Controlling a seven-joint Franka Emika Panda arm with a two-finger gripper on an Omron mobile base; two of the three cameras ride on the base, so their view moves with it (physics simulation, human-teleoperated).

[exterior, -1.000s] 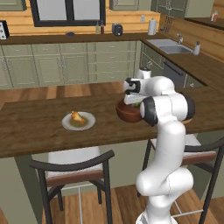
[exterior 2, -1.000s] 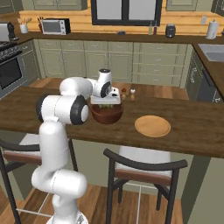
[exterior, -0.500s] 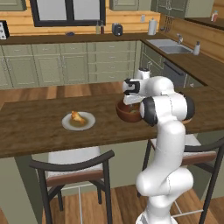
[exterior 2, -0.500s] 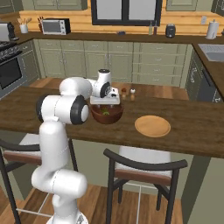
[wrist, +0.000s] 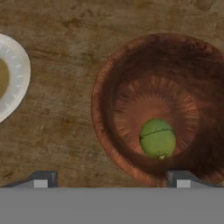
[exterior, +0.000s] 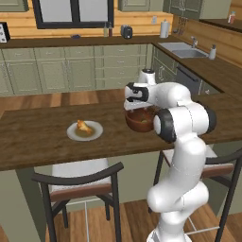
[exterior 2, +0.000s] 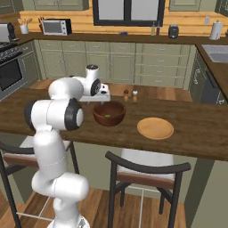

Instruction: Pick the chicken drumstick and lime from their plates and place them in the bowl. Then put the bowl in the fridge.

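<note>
lime point(wrist: 157, 138) lay in the bowl point(wrist: 109, 87); gripper point(wrist: 113, 178) hung over it, jaws wide, holding nothing. drumstick point(exterior: 84, 126) sat on the white plate point(exterior: 97, 134), left. next: reach left, grasp drumstick.

Left base view: from behind the arm on its left, facing forward and down across the wooden counter point(exterior: 42, 142); right base view: mirrored from its right. Both stand well back and share the bowl point(exterior: 141, 120) point(exterior 2: 108, 114) on that counter. Hand view: close, straight down into the bowl point(wrist: 153, 109), white plate point(wrist: 13, 76) at frame edge.
</note>
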